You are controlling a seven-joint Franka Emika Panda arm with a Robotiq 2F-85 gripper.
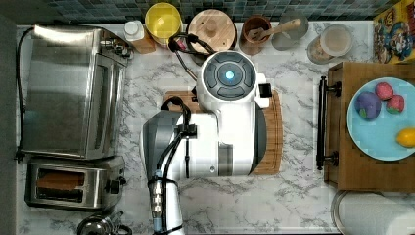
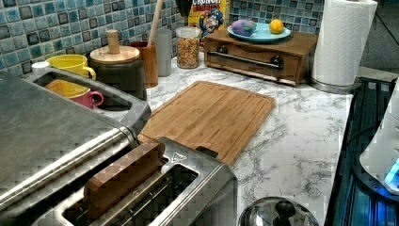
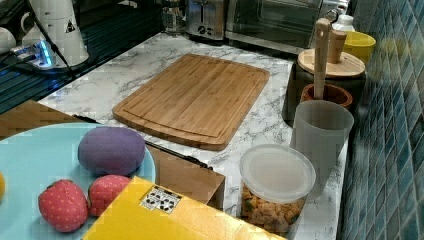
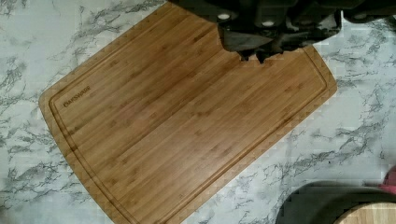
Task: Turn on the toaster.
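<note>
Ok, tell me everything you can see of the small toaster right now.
The toaster is a small boxy brushed-steel pop-up model standing upright on the marble counter, close beside the larger toaster oven. Two long slots open upward; a brown slice stands in one, sticking up above the rim. Black controls sit on the end facing the top view's right. Nothing else touches it.

A white marble-patterned worktop [image 1: 293, 196] carried everything. A bamboo cutting board [image 3: 195, 100] lay flat near its middle. At the top view's left stood a large toaster oven [image 1: 68, 93], with the toaster [image 1: 73, 186] just beside it. A wooden drawer box [image 1: 352, 166] sat at the top view's right, a paper towel roll [image 2: 343, 42] near it. Jars, cups and canisters lined the tiled back wall.
</note>
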